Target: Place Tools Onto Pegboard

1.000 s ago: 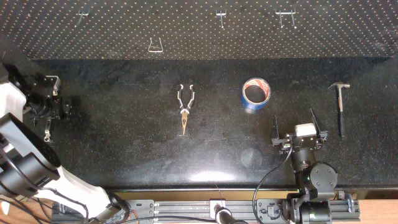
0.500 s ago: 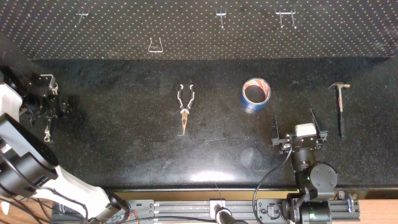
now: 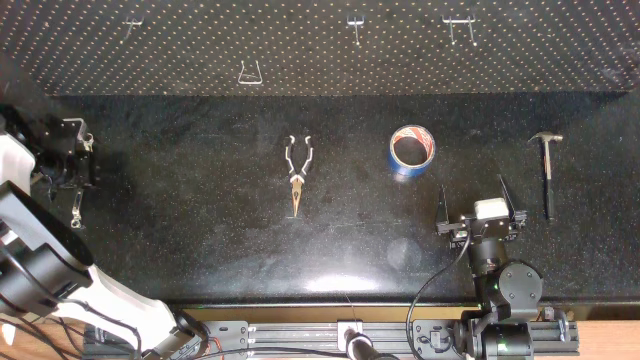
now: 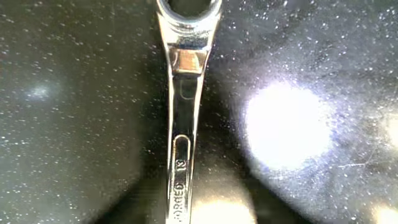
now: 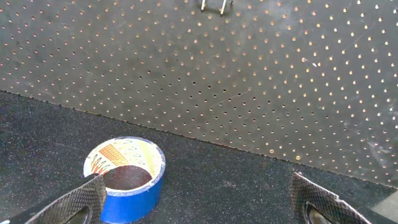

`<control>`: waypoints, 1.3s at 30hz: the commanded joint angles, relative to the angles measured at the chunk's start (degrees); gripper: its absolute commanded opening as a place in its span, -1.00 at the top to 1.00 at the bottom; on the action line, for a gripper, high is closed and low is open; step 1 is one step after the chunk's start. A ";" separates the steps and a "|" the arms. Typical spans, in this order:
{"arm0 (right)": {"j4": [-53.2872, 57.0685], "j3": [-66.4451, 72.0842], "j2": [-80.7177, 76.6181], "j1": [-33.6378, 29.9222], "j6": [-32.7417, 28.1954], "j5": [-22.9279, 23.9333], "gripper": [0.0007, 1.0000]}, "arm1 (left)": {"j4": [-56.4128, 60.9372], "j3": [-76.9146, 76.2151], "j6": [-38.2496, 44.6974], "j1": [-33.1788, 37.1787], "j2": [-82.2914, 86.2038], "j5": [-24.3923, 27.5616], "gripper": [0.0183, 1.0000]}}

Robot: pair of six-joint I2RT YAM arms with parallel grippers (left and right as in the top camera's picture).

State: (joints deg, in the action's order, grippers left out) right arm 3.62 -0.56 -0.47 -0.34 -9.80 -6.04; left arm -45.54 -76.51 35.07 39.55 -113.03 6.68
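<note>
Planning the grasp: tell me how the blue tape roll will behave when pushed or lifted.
The tape roll lies flat, hole up, so a push should slide it rather than roll it. A wound ring, it is probably stiff and light; tipped on edge, it could roll.

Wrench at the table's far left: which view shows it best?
The left wrist view: the wrench is close, its shaft and ring end clear. In the top view it is small, partly under the left gripper. The right wrist view faces the tape roll instead.
</note>
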 commanded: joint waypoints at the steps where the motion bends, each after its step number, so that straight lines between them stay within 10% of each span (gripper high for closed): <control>1: 0.07 0.33 0.24 0.39 -0.57 0.50 -0.93 | -0.42 0.44 -0.31 -0.24 -2.62 1.51 0.98; 39: 0.07 0.33 0.24 0.39 -0.57 0.50 -0.93 | 6.03 12.55 -9.33 -5.55 34.77 1.31 0.98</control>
State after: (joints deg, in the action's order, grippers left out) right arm 3.60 -0.56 -0.47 -0.34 -9.80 -6.04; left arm -42.76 -69.12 29.80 34.92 -85.95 7.20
